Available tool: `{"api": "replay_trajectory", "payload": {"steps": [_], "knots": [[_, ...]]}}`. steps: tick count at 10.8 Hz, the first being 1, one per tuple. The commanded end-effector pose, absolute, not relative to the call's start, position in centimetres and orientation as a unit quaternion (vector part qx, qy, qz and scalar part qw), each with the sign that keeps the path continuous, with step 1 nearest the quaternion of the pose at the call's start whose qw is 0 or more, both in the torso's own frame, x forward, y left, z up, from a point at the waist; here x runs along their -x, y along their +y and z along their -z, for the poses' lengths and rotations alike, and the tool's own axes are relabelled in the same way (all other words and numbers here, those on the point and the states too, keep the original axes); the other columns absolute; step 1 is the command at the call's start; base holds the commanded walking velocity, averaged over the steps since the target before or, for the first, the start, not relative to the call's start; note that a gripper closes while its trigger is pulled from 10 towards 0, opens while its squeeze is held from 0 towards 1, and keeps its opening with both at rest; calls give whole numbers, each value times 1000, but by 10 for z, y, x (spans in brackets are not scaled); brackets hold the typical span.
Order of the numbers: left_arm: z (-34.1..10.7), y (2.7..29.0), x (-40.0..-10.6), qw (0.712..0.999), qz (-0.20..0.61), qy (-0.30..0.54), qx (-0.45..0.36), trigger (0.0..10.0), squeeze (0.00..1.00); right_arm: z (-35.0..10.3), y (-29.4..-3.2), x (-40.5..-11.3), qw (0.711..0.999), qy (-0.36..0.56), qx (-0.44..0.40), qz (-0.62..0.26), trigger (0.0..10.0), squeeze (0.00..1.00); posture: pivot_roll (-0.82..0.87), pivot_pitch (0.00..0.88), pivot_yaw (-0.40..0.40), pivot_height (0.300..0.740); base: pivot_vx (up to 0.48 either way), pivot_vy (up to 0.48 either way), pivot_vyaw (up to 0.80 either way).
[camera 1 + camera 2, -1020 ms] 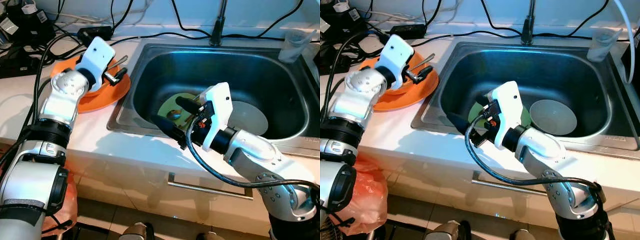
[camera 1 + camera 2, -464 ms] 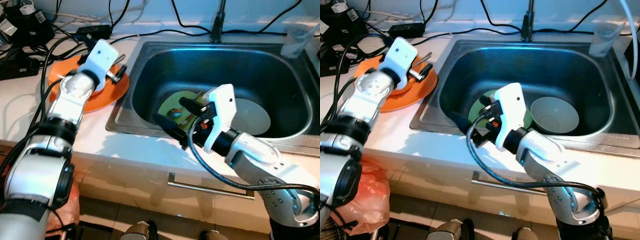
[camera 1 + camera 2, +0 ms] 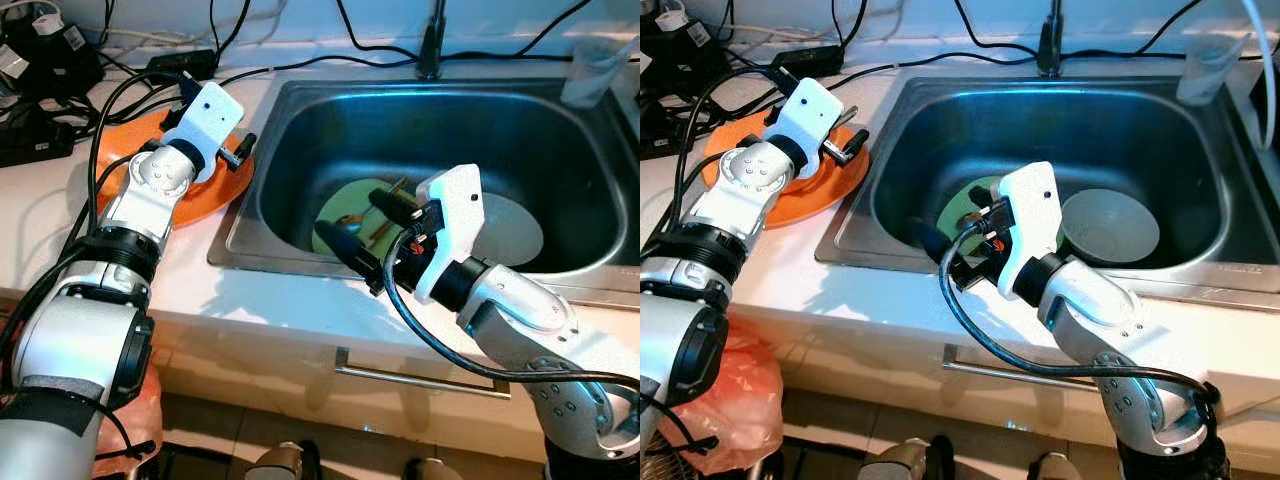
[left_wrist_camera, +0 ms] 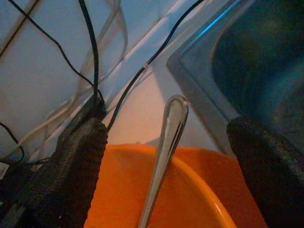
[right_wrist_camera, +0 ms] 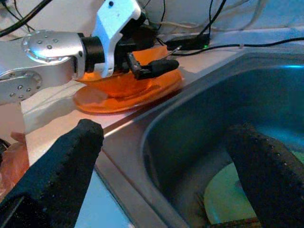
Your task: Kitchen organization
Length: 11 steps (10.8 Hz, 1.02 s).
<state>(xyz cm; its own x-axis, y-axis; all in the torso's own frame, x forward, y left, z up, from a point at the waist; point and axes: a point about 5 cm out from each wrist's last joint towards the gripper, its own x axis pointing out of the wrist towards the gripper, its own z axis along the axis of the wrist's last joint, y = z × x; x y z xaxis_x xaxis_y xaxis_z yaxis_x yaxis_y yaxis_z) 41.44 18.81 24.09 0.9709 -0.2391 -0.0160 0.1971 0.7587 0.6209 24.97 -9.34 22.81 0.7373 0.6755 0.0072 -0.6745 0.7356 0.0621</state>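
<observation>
An orange bowl (image 3: 205,185) sits on an orange plate (image 5: 118,97) on the counter left of the sink. A metal spoon (image 4: 164,147) lies in the bowl, its handle pointing out between the fingers of my left gripper (image 3: 236,140), which hovers open over the bowl's sink-side rim. My right gripper (image 3: 345,212) hangs open over the near left part of the sink (image 3: 300,110), high above a green plate (image 3: 345,200) with a utensil on it. Beside that plate lies a grey bowl (image 3: 515,225).
The faucet (image 3: 432,50) stands at the sink's back edge, and a clear plastic cup (image 3: 590,75) sits at its back right corner. Black cables and power strips (image 3: 60,70) crowd the counter behind the orange plate. The white counter's front edge runs below the sink.
The view has shifted a little. My left gripper stays over the orange bowl with the spoon by its fingers. My right gripper has drifted slightly to the right above the green plate.
</observation>
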Motion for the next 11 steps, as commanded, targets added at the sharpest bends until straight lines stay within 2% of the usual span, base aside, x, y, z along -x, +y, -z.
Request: {"api": "replay_trajectory", "payload": {"steps": [1, 6, 7, 8, 9, 11], "knots": [[-244, 195, -415, 935, 100, -30, -340, 10000, 0, -230, -92, -245, 929, 6, -35, -369, 10000, 0, -89, 157, 179, 740, 0, 0, 0], [-248, 200, -417, 942, 63, -35, -327, 9843, 0, -232, -92, -242, 930, 8, -35, -365, 10000, 0, -100, 169, 176, 740, 0, 0, 0], [-248, 198, -418, 944, 62, -35, -322, 2196, 0, -232, -91, -242, 931, 9, -36, -364, 10000, 0, -102, 173, 179, 740, 0, 0, 0], [-247, 197, -418, 945, 62, -34, -321, 510, 0, -232, -91, -242, 931, 9, -37, -363, 10000, 0, -103, 174, 181, 740, 0, 0, 0], [-247, 198, -418, 945, 62, -33, -320, 0, 0, -232, -92, -242, 932, 9, -38, -360, 10000, 0, -105, 178, 183, 740, 0, 0, 0], [-245, 199, -418, 944, 61, -29, -322, 0, 0, -232, -92, -241, 933, 11, -39, -357, 10000, 0, -102, 180, 182, 740, 0, 0, 0]]}}
